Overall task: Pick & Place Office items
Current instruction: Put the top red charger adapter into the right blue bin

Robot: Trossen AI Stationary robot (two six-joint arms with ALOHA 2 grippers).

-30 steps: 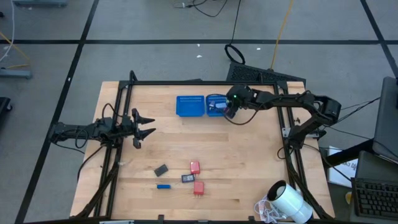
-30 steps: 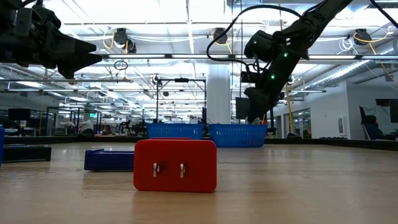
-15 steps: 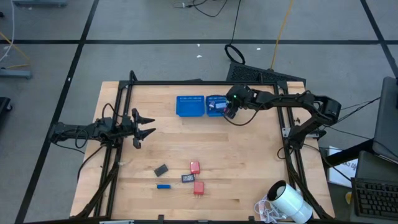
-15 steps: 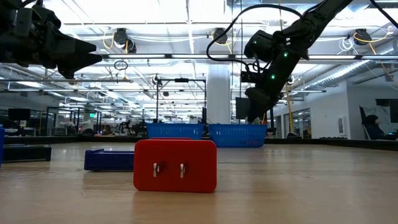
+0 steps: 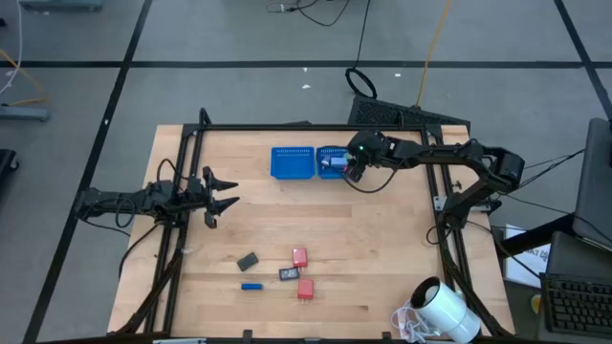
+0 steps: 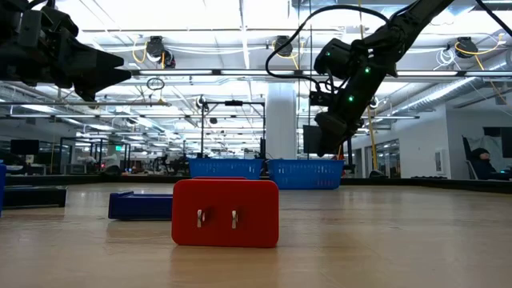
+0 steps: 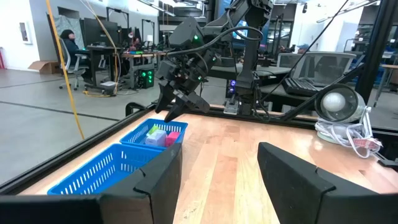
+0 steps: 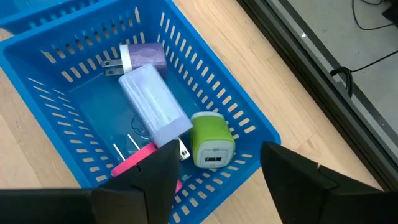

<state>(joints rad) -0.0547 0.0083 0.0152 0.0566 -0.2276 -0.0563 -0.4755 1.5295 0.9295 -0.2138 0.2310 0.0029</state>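
Office items sit in 2 places. On the wooden table (image 5: 382,248), toward its near edge, lie 5 loose pieces: a dark grey block (image 5: 249,261), a small blue piece (image 5: 251,286), a red block (image 5: 299,256), a dark piece (image 5: 289,273) just beside it and a second red block (image 5: 305,289) nearest the edge (the low view shows this one with 2 metal prongs facing the camera). The rest lie in the right compartment of the blue mesh tray (image 5: 293,162): a purple plug (image 8: 144,56), a light lavender block (image 8: 154,106) touching it, a green charger (image 8: 211,140) and a pink piece (image 8: 134,163).

The right gripper (image 5: 350,168) hangs over that right compartment, its fingers (image 8: 146,174) spread apart with nothing between them. The left gripper (image 5: 226,194) hovers above the table's left side, well away from the pieces, fingers parted and empty.
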